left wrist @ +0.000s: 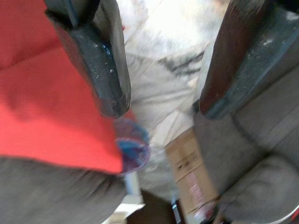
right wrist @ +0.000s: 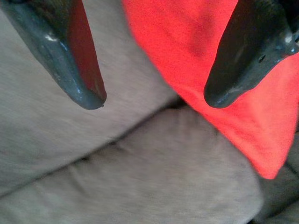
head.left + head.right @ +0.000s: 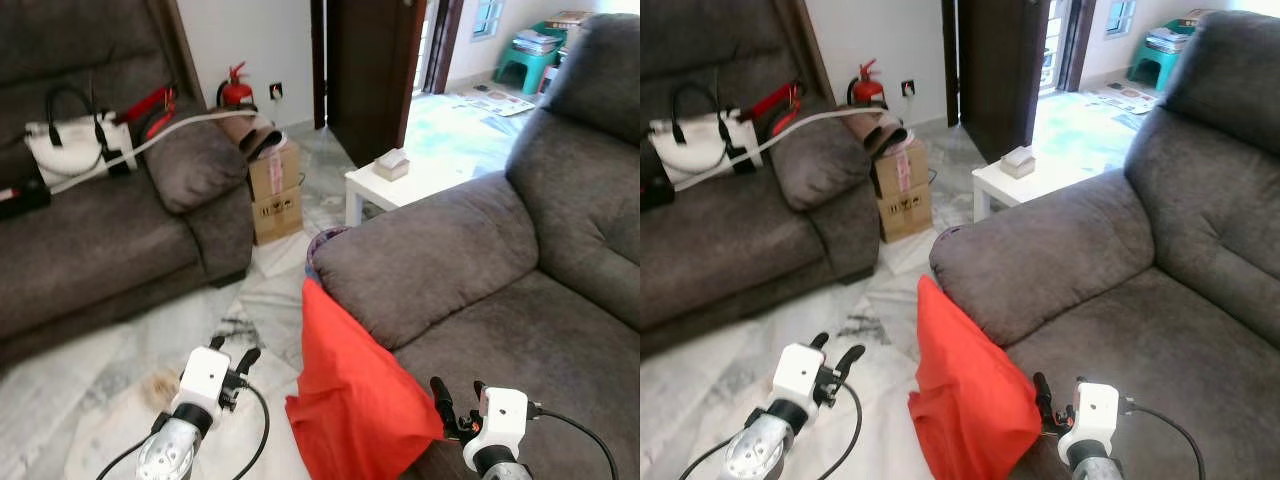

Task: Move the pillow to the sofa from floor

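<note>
**Ana:** Red fabric is what stands out: a bright red pillow [image 3: 352, 395] stands on its lower edge on the pale marble floor [image 3: 120, 370], leaning against the armrest of the near grey sofa [image 3: 520, 300]. Its top corner points up just beside the armrest's front.

**Ben:** Where are the robot's arms?

**Ana:** Both are low in the head views, one on each side of the pillow. The left gripper [image 3: 232, 357] hovers over the floor near the pillow's left side, fingers spread apart and holding nothing. The right gripper [image 3: 456, 393] is over the sofa seat, close to the pillow's right edge, its fingers also parted and empty. In the right wrist view the red cloth sits between the two fingertips [image 2: 86, 88].

**Ben:** How would the pillow handle?

**Ana:** It looks soft, light and floppy, with smooth cloth that could slip. I would judge a firm pinch on an upper corner or side edge best, or a squeeze between both grippers.

**Ben:** Anything else around?

**Ana:** A second grey sofa [image 3: 100, 250] with a white handbag [image 3: 70, 145], a cardboard box [image 3: 276, 192] and a small white table [image 3: 400, 180].
</note>
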Tool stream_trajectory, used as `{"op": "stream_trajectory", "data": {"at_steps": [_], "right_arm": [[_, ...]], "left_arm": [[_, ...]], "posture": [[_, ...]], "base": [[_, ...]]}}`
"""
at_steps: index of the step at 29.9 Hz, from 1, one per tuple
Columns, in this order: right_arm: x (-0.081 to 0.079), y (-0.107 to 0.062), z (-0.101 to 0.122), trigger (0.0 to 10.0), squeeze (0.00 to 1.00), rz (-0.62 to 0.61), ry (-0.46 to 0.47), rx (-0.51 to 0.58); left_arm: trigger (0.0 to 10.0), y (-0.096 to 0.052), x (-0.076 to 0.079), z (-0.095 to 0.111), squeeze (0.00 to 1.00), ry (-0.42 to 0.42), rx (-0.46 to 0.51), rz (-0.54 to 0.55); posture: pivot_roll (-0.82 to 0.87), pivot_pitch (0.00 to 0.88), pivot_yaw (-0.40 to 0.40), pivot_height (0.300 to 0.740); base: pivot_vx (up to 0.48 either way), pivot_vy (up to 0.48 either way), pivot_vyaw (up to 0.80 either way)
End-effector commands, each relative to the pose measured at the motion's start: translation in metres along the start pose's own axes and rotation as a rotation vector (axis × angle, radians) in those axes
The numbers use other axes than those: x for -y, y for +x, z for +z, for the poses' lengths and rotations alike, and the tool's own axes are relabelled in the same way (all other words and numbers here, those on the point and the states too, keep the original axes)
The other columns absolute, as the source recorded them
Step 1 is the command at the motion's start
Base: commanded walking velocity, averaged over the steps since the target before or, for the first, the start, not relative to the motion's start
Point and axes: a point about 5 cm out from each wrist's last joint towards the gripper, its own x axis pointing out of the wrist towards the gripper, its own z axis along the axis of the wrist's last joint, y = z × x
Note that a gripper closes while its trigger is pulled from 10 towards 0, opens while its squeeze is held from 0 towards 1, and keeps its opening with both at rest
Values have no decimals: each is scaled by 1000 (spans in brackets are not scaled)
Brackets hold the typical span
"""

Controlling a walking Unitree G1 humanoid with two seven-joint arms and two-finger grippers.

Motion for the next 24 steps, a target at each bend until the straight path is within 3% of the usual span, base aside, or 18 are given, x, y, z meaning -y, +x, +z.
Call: {"op": "stream_trajectory", "data": {"at_steps": [1, 3, 4, 8, 17, 24], "right_arm": [[-5, 1, -4, 10000, 0, 5, 19, -21], [-3, 3, -4, 10000, 0, -4, 31, -31], [-3, 3, -6, 10000, 1000, -8, 18, -63], [-4, 2, -17, 10000, 1000, 35, -82, -161], [-3, 7, -14, 10000, 1000, 44, -28, -176], [-11, 9, -15, 10000, 1000, 145, -11, -210]], "left_arm": [[10000, -6, -4, -8, 0, 0, -45, 5], [10000, -6, -4, -9, 0, 0, -47, 1], [10000, -6, -4, -9, 0, 1, -48, 1], [10000, -4, -1, -9, 0, 0, -52, -7], [10000, -8, -5, -10, 0, 7, -57, -7], [10000, -9, -5, -10, 0, 11, -60, -18]], "posture": [[-55, 48, 45, 641], [-55, 41, 45, 641], [-55, 40, 45, 641], [-43, 36, 44, 641], [-31, 35, 47, 641], [-23, 37, 52, 641]], "base": [[0, 0, 0], [0, 0, 0], [0, 0, 0], [0, 0, 0], [0, 0, 0], [0, 0, 0]]}}
